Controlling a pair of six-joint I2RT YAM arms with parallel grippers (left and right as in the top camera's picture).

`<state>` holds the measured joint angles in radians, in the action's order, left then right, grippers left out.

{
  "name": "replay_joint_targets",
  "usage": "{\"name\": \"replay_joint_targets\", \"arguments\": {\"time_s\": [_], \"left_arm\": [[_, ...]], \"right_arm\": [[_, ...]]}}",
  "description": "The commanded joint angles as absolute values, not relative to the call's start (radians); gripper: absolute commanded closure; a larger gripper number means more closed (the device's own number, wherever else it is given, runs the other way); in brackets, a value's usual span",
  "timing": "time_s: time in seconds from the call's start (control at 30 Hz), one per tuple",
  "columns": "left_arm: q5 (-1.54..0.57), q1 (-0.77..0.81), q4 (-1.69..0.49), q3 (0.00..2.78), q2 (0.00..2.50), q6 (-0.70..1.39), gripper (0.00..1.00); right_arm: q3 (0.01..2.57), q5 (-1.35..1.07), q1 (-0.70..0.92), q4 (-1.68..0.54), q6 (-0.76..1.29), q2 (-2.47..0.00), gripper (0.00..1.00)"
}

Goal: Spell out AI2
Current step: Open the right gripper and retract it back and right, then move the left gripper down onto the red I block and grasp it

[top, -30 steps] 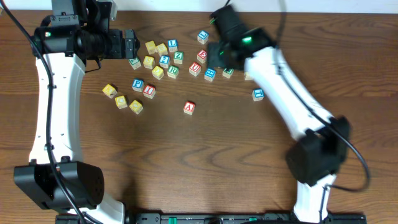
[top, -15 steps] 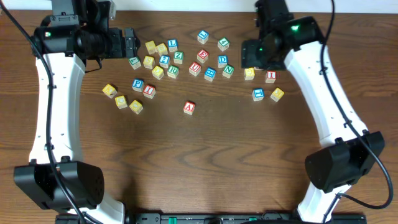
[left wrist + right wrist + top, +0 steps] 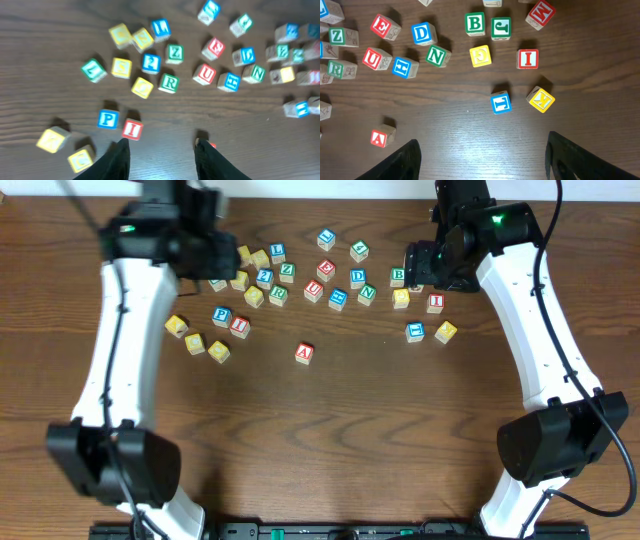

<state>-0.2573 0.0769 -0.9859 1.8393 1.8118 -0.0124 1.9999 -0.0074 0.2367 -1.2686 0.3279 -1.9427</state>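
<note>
The red A cube (image 3: 304, 352) lies alone in the middle of the table, below the scatter of cubes; in the right wrist view the A cube (image 3: 379, 137) is just left of my left finger. Two red I cubes show, one on the left (image 3: 238, 324) beside a blue P, one on the right (image 3: 435, 302). The blue 2 cube (image 3: 264, 277) sits in the left cluster. My left gripper (image 3: 161, 146) hovers part shut and empty, with the left I cube (image 3: 132, 129) by its left finger. My right gripper (image 3: 482, 147) stands wide open above bare wood.
Many other letter cubes lie across the far half of the table: Z, R, U, E, D, N (image 3: 366, 293), B (image 3: 398, 276). Plain yellow cubes (image 3: 195, 342) sit at the left, and a yellow cube (image 3: 446, 331) and a blue cube (image 3: 415, 331) at the right.
The left arm has swung right, over the left cube cluster, and its jaws have narrowed. The right arm has moved right and back, uncovering the cubes near B and the right I.
</note>
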Motion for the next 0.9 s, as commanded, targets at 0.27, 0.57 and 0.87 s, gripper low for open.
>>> {"name": "replay_joint_targets", "arguments": {"time_s": [0.27, 0.57, 0.87], "left_arm": [[-0.116, 0.134, -1.052, 1.863, 2.043, 0.086, 0.58], [-0.084, 0.134, -1.071, 1.85, 2.163, 0.04, 0.47], [-0.064, 0.126, -1.068, 1.844, 2.17, -0.035, 0.44]], "right_arm": [[2.003, -0.011, 0.234, -1.287, 0.313, -1.946, 0.21], [2.001, -0.011, 0.234, -1.295, 0.313, -1.946, 0.2], [2.001, -0.011, 0.237, -1.295, 0.313, -1.947, 0.2]]}}
